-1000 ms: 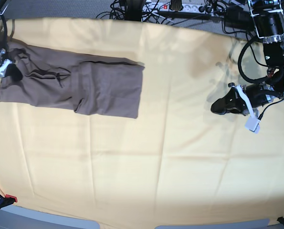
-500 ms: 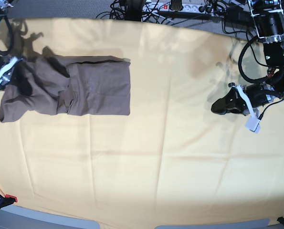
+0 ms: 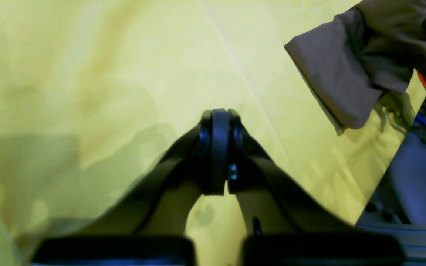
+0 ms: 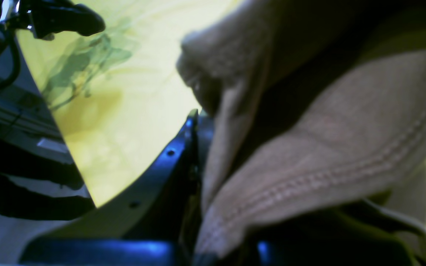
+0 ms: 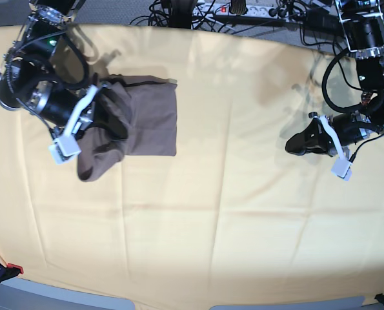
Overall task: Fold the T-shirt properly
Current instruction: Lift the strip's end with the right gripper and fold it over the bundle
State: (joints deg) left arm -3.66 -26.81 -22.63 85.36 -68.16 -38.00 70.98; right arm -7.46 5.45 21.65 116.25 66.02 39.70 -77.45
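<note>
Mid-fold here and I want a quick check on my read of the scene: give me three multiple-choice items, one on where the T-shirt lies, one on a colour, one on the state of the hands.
1. In the base view, where is the T-shirt?
A. upper left part of the cloth
B. lower right corner
C. under the left hand

2. What colour is the cloth under everything?
A. white
B. yellow
C. blue

3. How do the two hands stand?
A. both open and empty
B. left hand shut on the shirt, right hand empty
C. right hand shut on the shirt, left hand shut and empty

Answers:
1 A, the shirt sits toward the upper left, far from the left hand.
2 B, the wide sheet is plainly yellow.
3 C, the right wrist view shows fabric clamped at the fingers; the left wrist view shows fingers pressed together with nothing between.
</note>
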